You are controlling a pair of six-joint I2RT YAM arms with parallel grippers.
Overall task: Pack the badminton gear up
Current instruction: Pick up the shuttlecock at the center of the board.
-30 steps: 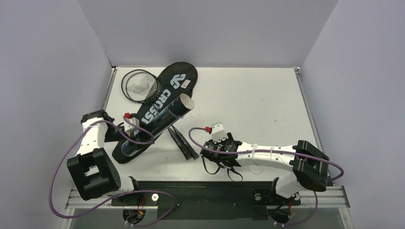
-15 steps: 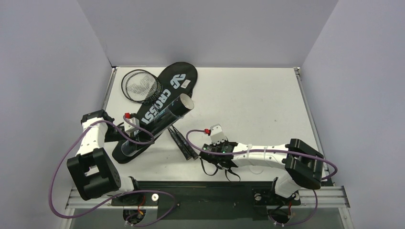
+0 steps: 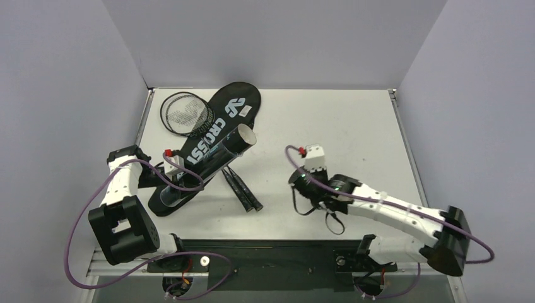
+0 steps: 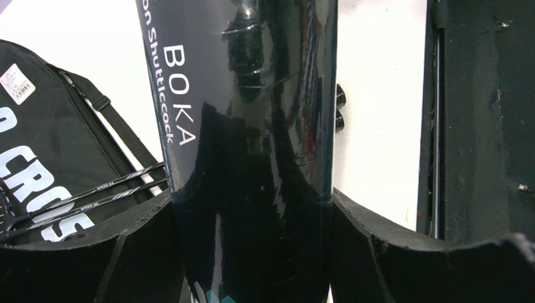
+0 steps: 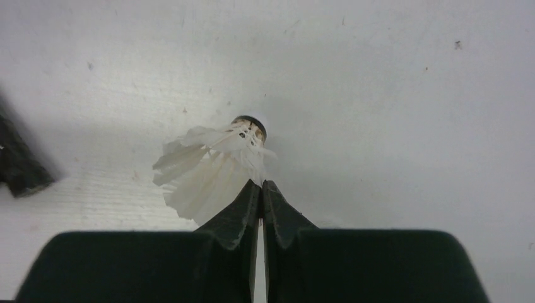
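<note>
My left gripper (image 3: 167,189) (image 4: 252,214) is shut on the long black tube (image 3: 208,165) (image 4: 252,95) near its lower end. The tube lies slanted across the black CROSSWAY bag (image 3: 221,123) (image 4: 38,158), open mouth (image 3: 246,135) up-right. Two black rackets lie under it, heads (image 3: 186,113) at the far left, handles (image 3: 243,189) towards the middle. My right gripper (image 3: 298,183) (image 5: 260,186) is shut on the feather skirt of a white shuttlecock (image 5: 211,167), cork (image 5: 250,124) pointing away, over bare table right of the handles. No other shuttlecock shows.
The white table (image 3: 353,126) is walled by grey panels at the back and sides. A black rail (image 3: 271,255) runs along the near edge. A racket handle end (image 5: 16,167) shows at the left edge of the right wrist view.
My right gripper has swung to the right and away from the near edge, leaving the racket handles. The left arm and the tube have not moved.
</note>
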